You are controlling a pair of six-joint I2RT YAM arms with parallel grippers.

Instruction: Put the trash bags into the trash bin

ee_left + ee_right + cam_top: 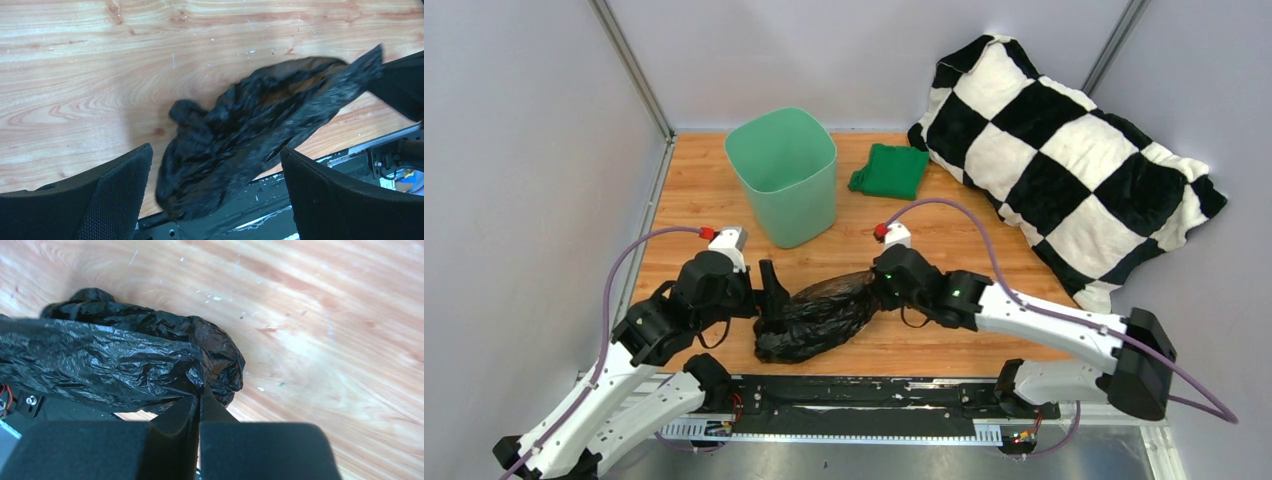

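The black crinkled trash bag (pixel 819 315) hangs bunched over the wooden table near the front edge, between my two grippers. My right gripper (pixel 882 283) is shut on the bag's right end; in the right wrist view its jaws pinch a fold of the bag (pixel 110 362) at the tips (pixel 201 390). My left gripper (pixel 772 298) is open at the bag's left end. In the left wrist view the bag (pixel 250 135) lies between and beyond the spread fingers (pixel 117 195), blurred. The mint-green trash bin (pixel 784 185) stands upright behind the bag, empty as far as I can see.
A folded dark green cloth (pixel 890 170) lies to the right of the bin. A large black-and-white checked pillow (pixel 1064 150) fills the back right corner. The black rail (pixel 874 395) of the arm bases runs along the table's front edge, just under the bag.
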